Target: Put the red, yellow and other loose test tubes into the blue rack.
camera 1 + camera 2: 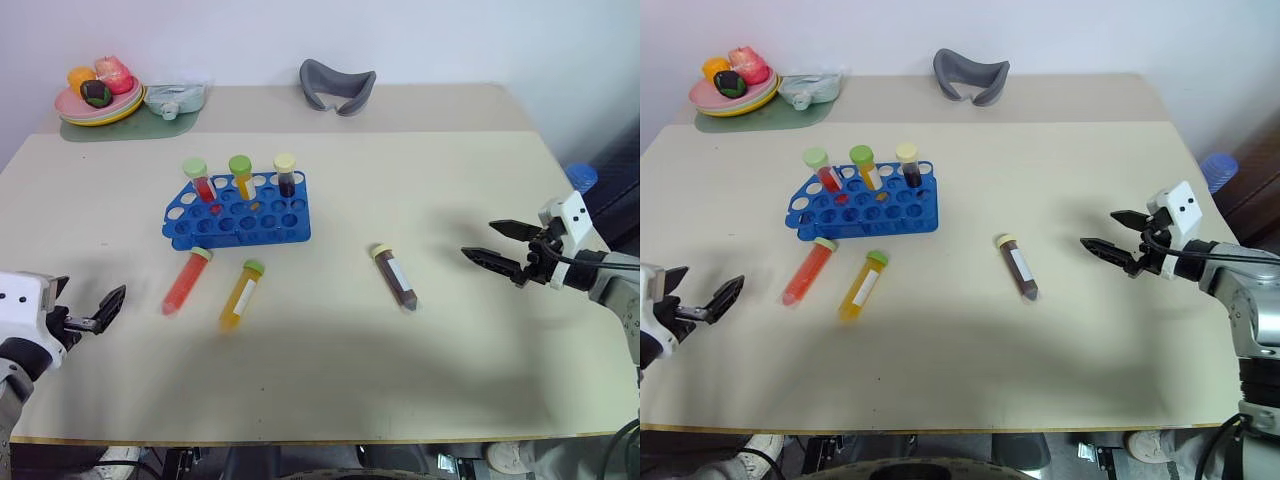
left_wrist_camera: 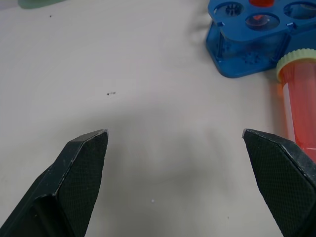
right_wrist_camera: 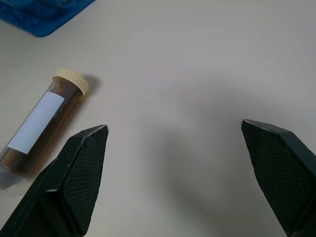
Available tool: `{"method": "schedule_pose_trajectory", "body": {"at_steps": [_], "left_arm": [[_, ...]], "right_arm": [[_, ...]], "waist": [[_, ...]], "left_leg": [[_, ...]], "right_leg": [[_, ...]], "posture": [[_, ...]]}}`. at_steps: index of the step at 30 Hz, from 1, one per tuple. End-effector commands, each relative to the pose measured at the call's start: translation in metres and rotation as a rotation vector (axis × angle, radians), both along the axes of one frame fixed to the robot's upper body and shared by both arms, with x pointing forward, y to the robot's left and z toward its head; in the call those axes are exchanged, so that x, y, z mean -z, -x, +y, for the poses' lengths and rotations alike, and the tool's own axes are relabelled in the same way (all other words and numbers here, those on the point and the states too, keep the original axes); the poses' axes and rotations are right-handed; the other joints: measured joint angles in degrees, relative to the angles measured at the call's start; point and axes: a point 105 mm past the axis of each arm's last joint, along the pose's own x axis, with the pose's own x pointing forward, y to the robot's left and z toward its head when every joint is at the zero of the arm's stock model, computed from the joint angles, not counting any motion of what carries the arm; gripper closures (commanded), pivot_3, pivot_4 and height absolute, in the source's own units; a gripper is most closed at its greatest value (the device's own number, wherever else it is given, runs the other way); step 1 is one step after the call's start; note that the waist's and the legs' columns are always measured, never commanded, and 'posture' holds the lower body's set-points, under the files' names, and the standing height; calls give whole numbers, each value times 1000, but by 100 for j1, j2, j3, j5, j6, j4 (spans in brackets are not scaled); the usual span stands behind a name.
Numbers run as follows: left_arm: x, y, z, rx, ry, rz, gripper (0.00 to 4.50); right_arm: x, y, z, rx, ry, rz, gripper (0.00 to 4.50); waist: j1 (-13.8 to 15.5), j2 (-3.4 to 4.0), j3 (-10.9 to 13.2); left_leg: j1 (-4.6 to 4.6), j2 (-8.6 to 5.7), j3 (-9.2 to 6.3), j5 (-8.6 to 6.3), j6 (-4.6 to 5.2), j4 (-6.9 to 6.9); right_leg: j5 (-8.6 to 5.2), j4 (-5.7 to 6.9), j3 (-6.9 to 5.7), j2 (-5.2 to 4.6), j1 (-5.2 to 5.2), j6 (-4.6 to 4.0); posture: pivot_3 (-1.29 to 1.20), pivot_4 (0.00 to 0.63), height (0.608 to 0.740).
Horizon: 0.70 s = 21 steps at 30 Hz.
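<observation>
The blue rack (image 1: 238, 218) stands left of the table's centre with three capped tubes upright in its back row. In front of it lie the loose test tubes: a red one (image 1: 186, 282), a yellow one (image 1: 241, 294), and further right a dark-brown one with a white label (image 1: 395, 276). My left gripper (image 1: 92, 292) hovers open near the front left, short of the red tube (image 2: 298, 108). Out to the right of the brown tube (image 3: 42, 118), my right gripper (image 1: 478, 238) is open and points toward it. Neither holds anything.
A grey curved tray (image 1: 337, 85) sits at the back middle. A plate of toy food (image 1: 97, 95) on a green mat and a pale pouch (image 1: 175, 97) occupy the back left corner. A blue-capped object (image 1: 580, 177) stands beyond the table's right edge.
</observation>
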Motion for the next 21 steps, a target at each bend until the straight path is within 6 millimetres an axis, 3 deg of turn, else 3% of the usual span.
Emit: {"method": "schedule_pose_trajectory", "body": {"at_steps": [1, 11, 21], "left_arm": [[-8, 0, 1, -1, -22, -23, 8], [-9, -7, -17, 82, -1, -39, 8], [-20, -33, -114, 565, 60, -69, 8]], "right_arm": [[-13, 2, -2, -3, 17, -39, 124], [-25, 1, 11, -3, 34, -54, 124], [-52, 31, 60, -58, 120, 27, 124]], "waist": [[2, 0, 0], [6, 0, 0], [10, 1, -1]], "left_leg": [[0, 0, 0, 0, 0, 0], [0, 0, 0, 0, 0, 1], [-1, 0, -2, 0, 0, 5]], "right_leg": [[0, 0, 0, 0, 0, 0], [0, 1, 0, 0, 1, 0], [0, 2, -1, 0, 2, 0]], "posture": [[0, 150, 740], [0, 150, 740], [0, 150, 740]]}}
